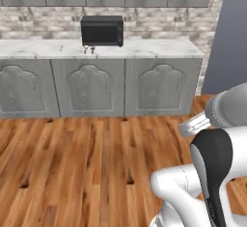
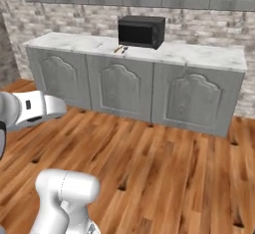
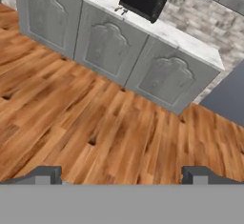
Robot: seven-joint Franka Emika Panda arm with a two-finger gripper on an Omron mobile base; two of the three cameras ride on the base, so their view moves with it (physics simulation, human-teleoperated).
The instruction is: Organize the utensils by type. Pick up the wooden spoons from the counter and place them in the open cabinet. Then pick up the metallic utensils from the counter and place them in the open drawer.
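1. Nearest you are the fingers (image 3: 122, 174), spread as wide as they go with nothing between them, hanging over bare wooden floor (image 3: 95, 123).
2. You are at the very start: nothing is picked up, and the robot stands well back from the worktop (image 1: 144, 49).
3. Two utensils lie on the worktop just in front of the black oven (image 1: 102, 30), toward its left end: one orange-brown wooden spoon (image 2: 118, 49) beside a darker piece (image 2: 124, 49); a third, thin one lies farther left.
4. Those two seem to lie with long axes running from oven front toward worktop edge, roughly parallel; which end is the head is too small to tell.
5. Your next move, I judge, calls for driving up to the oven before reaching.
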